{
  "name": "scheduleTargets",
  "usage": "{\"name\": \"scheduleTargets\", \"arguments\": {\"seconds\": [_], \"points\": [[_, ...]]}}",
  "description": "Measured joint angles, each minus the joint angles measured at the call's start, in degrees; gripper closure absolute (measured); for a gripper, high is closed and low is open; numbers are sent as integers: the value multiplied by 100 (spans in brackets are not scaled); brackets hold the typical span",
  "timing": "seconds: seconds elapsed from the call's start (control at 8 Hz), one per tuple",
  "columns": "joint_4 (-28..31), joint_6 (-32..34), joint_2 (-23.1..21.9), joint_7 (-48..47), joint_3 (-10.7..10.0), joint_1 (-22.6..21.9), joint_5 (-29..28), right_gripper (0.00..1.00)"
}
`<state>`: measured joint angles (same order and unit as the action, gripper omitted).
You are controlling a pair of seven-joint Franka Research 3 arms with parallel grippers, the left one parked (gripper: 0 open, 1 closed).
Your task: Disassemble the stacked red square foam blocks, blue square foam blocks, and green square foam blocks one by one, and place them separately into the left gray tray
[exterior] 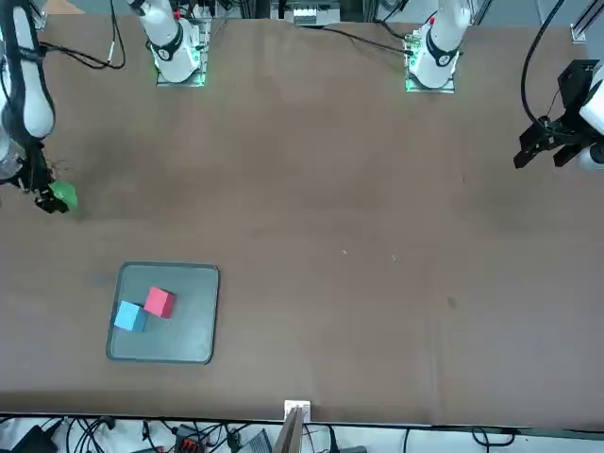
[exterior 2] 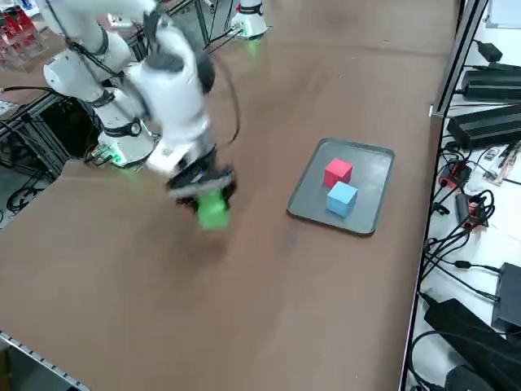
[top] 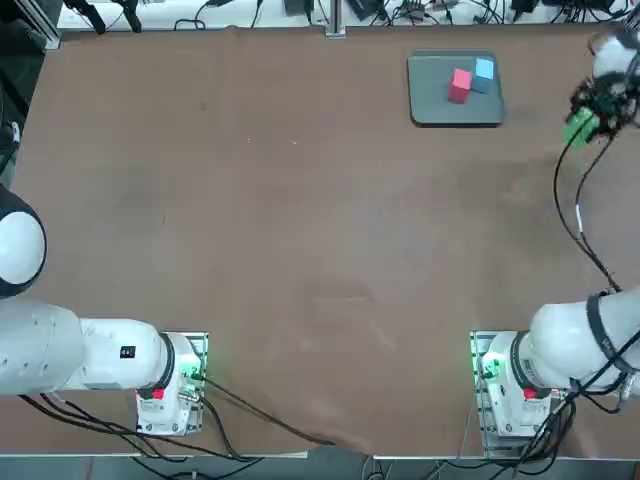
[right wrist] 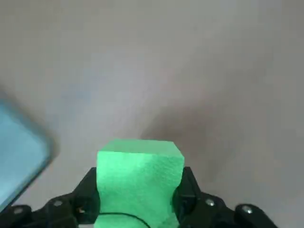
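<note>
I have the right gripper pinching the green block between its two fingers; in the wrist view the block fills the gap between them and stands out beyond the tips. The block is off the table, carried in the air over bare brown surface.

From overhead, the gripper and block sit near the table's right edge, to the right of the gray tray and well apart from it. The side view agrees: the block hangs under the gripper, with open table between it and the tray.

Tray contents: the red block and the blue block both lie flat on the tray floor, just beside each other, neither on top of the other. From the front camera the red one and the blue one appear to meet at a corner; I cannot tell whether they actually touch. Both sit toward one end of the tray, leaving bare floor at the other.
</note>
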<state>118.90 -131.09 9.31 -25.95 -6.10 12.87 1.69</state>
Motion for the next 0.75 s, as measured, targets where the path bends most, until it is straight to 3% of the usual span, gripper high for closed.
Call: {"name": "scheduleTargets", "arguments": {"seconds": [0.25, 0.38, 0.5, 0.75], "points": [[-856, 278, 298, 78, 736, -558, -9, 24], [-1275, 282, 638, 58, 985, -890, -14, 24], [-1676, 264, 1076, 52, 1090, -1258, -10, 24], [-2675, 198, 2060, 60, 1106, -1885, 57, 24]]}}
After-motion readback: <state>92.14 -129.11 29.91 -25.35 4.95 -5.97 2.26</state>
